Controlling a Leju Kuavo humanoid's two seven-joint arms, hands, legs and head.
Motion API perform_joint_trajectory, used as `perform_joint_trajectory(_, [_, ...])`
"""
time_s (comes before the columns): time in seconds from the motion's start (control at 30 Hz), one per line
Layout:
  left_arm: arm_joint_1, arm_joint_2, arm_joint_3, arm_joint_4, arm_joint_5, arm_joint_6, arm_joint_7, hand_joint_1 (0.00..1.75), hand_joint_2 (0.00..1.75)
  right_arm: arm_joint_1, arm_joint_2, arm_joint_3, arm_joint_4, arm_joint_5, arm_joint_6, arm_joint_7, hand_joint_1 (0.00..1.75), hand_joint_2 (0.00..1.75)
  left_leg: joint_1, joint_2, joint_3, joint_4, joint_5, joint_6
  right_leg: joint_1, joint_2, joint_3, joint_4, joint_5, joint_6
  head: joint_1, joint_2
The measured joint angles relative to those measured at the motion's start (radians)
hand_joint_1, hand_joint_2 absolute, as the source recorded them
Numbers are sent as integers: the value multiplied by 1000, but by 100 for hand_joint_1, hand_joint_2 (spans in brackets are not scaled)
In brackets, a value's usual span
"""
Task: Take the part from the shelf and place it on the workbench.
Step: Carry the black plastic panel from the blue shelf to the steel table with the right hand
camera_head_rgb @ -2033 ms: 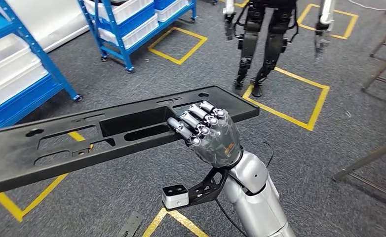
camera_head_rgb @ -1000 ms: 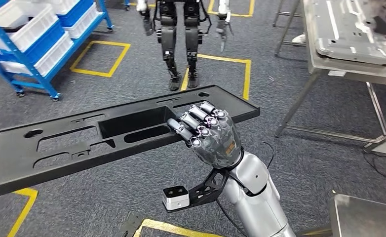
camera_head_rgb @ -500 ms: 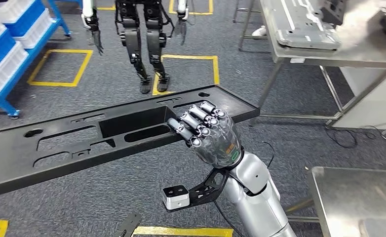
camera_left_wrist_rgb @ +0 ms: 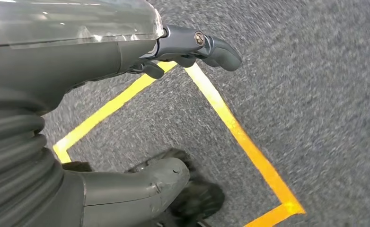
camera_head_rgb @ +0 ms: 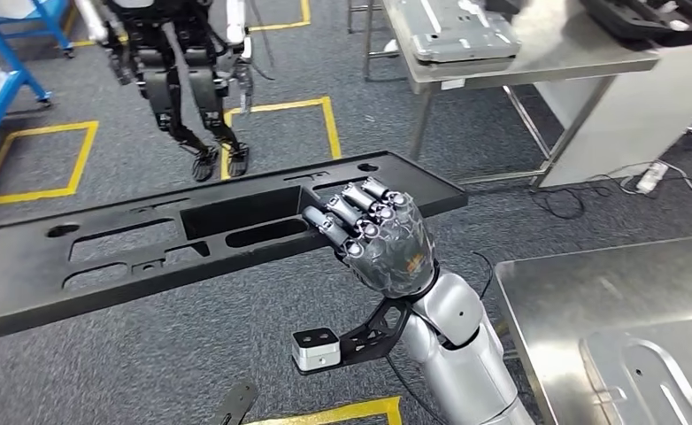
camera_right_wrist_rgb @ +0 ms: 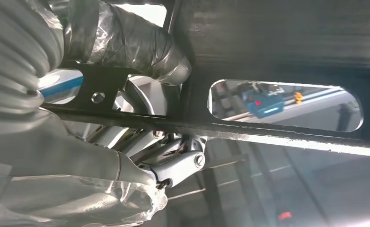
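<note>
The whole head view is sweeping sideways compared with two seconds ago: the blue shelving that was filling the 10 o'clock corner is sliding out, leaving just a blue frame (camera_head_rgb: 24, 49) at 11 o'clock, while a steel workbench (camera_head_rgb: 590, 292) is coming into the 4 o'clock corner. That is the camera turning with the robot, not the things moving, and I judge the carry to be well past the shelf and closing on the drop-off. A second metal table (camera_head_rgb: 537, 53) is standing at 1 o'clock, and another humanoid robot (camera_head_rgb: 179, 80) is standing on the grey carpet at 11 o'clock, beside yellow floor tape (camera_head_rgb: 325, 115). The part (camera_head_rgb: 192, 239), a long black panel with cut-outs, is hanging level in the air across the middle of the view from 9 o'clock toward 2 o'clock, well clear of the bench and keeping the same pose against the arm throughout. The right hand (camera_head_rgb: 373, 235) is gripping it at its near edge, fingers (camera_head_rgb: 342, 212) hooked over the top and into a slot; the right wrist view is showing the thumb (camera_right_wrist_rgb: 136, 45) pressing from underneath. The left hand (camera_left_wrist_rgb: 74, 52) is hanging over the carpet with nothing in it, fingers open and nearly straight.
</note>
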Motion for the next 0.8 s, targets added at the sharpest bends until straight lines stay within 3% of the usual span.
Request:
perform_joint_trajectory(0.03, [1,0,0,0,0,0,0,0,175,1,0,0,0,0,0,0,175,175,0,-3,-7,5,14,2,0,15,0,2,0,0,0,0])
perform_joint_trajectory(0.07, [2,0,0,0,0,0,0,0,175,2,-1,0,0,-1,0,0,175,175,0,-8,3,-30,47,5,1,30,0,4,-1,0,0,0])
perform_joint_trajectory(0.1, [1,1,0,0,1,1,-1,0,175,2,-1,0,0,-1,0,0,175,175,0,-22,28,-94,89,9,0,45,0,7,-1,1,0,0])
perform_joint_trajectory(0.17, [0,2,0,0,2,1,-1,0,175,2,-2,0,0,-1,0,0,175,175,2,-68,76,-213,141,17,-1,71,-4,11,-1,7,0,0])
perform_joint_trajectory(0.23, [0,3,0,0,2,1,-2,0,175,2,-2,0,0,-2,0,0,175,175,1,-90,92,-251,145,22,-5,93,-12,12,3,19,0,0])
perform_joint_trajectory(0.3, [-2,1,0,0,2,1,-2,0,175,3,-3,0,-1,-2,0,0,175,175,2,-69,96,-262,152,29,-8,108,-18,9,8,32,0,0])
perform_joint_trajectory(0.37, [-5,-1,0,0,3,1,-3,0,175,3,-5,0,-5,-3,0,0,175,175,8,-44,101,-277,161,42,-2,66,-32,38,-16,42,3,0])
perform_joint_trajectory(0.43, [-4,-1,0,0,3,1,-4,0,175,2,-6,0,-7,-4,0,0,175,175,7,-18,103,-283,164,50,-2,1,-79,140,-76,51,6,0])
perform_joint_trajectory(0.5, [1,0,0,0,3,1,-4,0,175,4,-8,0,-6,-4,0,0,175,175,6,12,102,-280,162,50,-8,-23,-131,249,-117,59,7,0])
perform_joint_trajectory(0.53, [2,0,0,0,3,1,-4,0,175,5,-9,0,-6,-4,0,0,175,175,6,26,101,-278,160,50,-10,-28,-138,264,-114,62,7,0])
perform_joint_trajectory(0.57, [2,0,0,0,3,1,-4,0,175,5,-10,0,-6,-4,0,0,175,175,6,40,101,-276,158,48,-12,-33,-124,237,-91,64,7,0])
perform_joint_trajectory(0.6, [2,-1,0,0,3,1,-4,0,175,5,-10,0,-6,-4,0,0,175,175,6,52,102,-273,154,46,-13,-45,-90,178,-58,64,7,0])
perform_joint_trajectory(0.67, [0,-1,0,0,3,2,-4,0,175,4,-11,0,-7,-4,0,0,175,175,3,73,105,-266,146,38,-6,-83,-23,51,-13,55,6,0])
perform_joint_trajectory(0.7, [-1,-1,0,0,3,2,-4,0,175,4,-11,0,-7,-4,0,0,175,175,0,81,106,-264,144,33,-2,-94,-7,18,-5,49,6,0])
perform_joint_trajectory(0.73, [-2,-1,0,0,3,2,-4,0,175,3,-11,0,-8,-4,0,0,175,175,-2,89,107,-264,142,28,2,-96,-4,7,-7,44,6,0])
perform_joint_trajectory(0.8, [-3,-1,0,0,3,2,-4,0,175,3,-11,0,-9,-4,0,-1,175,175,-3,104,111,-265,138,16,1,-72,-6,5,-2,33,6,0])
